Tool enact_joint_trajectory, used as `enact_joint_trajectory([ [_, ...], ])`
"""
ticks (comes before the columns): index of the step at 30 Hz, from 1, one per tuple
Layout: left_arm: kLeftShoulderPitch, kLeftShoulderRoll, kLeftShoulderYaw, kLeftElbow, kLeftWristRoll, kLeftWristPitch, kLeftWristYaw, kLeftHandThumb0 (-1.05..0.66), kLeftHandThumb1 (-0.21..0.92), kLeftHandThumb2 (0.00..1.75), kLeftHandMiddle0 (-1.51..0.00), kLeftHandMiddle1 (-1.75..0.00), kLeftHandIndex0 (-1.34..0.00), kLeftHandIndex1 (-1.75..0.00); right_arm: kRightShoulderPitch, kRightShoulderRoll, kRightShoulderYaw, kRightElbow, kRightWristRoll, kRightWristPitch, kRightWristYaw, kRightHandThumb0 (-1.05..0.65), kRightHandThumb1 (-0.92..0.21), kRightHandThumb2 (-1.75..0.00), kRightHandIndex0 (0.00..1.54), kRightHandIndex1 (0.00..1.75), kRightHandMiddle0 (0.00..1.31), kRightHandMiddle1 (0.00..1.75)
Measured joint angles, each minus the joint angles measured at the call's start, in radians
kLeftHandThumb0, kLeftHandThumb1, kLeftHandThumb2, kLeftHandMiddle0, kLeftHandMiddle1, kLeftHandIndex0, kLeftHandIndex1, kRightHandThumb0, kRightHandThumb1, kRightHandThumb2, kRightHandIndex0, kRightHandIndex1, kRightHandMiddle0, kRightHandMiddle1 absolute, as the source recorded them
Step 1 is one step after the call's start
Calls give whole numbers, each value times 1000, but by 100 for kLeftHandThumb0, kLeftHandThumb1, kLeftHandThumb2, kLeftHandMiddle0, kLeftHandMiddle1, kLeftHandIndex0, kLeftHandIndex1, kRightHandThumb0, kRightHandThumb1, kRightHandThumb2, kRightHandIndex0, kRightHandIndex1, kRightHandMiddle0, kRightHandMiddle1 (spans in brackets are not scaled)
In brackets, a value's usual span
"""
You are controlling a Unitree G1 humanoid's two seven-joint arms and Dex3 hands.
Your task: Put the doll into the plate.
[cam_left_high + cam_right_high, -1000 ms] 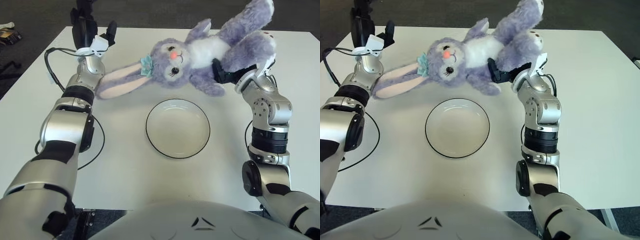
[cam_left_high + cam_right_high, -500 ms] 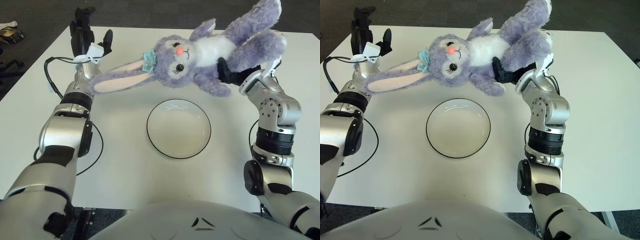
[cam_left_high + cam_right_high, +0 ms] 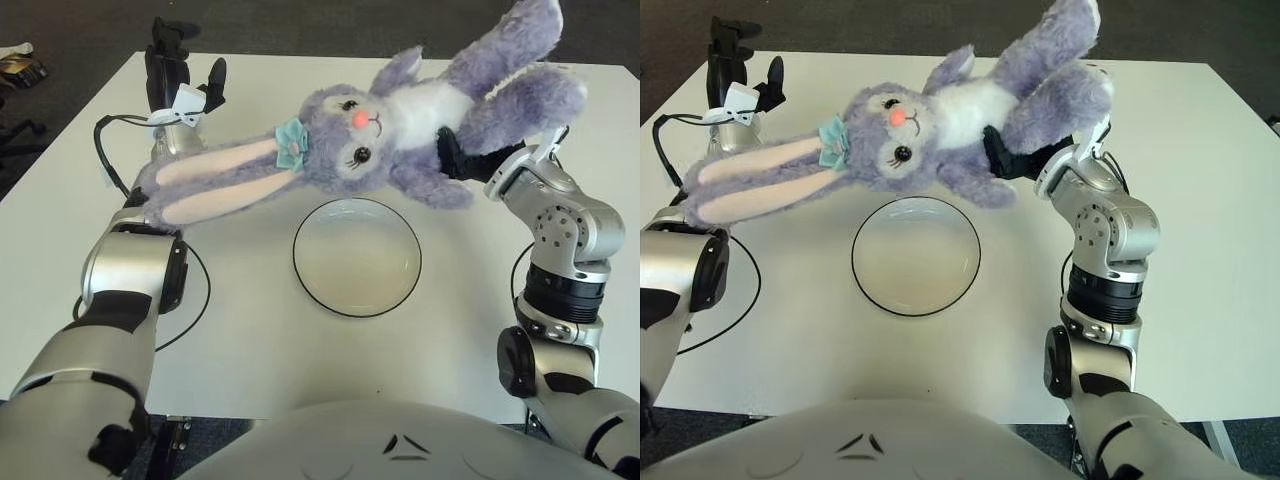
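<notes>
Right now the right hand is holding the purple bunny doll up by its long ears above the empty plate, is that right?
Not by the ears. The right hand grips the doll at its body, near the legs, as the left eye view shows; the long ears hang free toward the left hand. The rest holds: the doll is held up above the table and the plate is empty.

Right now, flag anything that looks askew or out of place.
Only the doll: the right robot hand holds it tilted in the air, long ears drooping across the left arm. The plate sits flat. The left robot hand shows beyond the ears.
</notes>
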Motion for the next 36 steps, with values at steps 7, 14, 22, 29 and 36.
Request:
enact_joint_trajectory([
  [7, 0, -2, 16, 5, -26, -25, -30, -63, 92, 89, 0, -118, 0, -154, 17, -20, -6, -24, 34, 38, 10, 0, -6, -144, 94, 122, 70, 175],
  [14, 8, -21, 84, 30, -133, -93, -185, -66, 92, 90, -3, -103, 0, -119, 35, -29, -15, -58, 84, 81, 24, 0, -8, -141, 94, 121, 68, 175],
  [22, 32, -53, 201, 43, -294, -120, -410, -74, 92, 83, -13, -91, 0, -94, 60, -61, -10, -78, 95, 116, 38, 0, -11, -139, 92, 122, 66, 175],
  [29, 66, -84, 235, 35, -335, -174, -476, -76, 92, 81, -19, -91, 0, -97, 101, -66, -1, -108, 95, 131, 38, 0, -12, -138, 91, 123, 65, 175],
  [36, 72, -100, 248, 22, -343, -218, -496, -77, 92, 80, -20, -91, 0, -97, 132, -67, 18, -126, 95, 144, 38, 0, -11, -140, 92, 127, 62, 175],
])
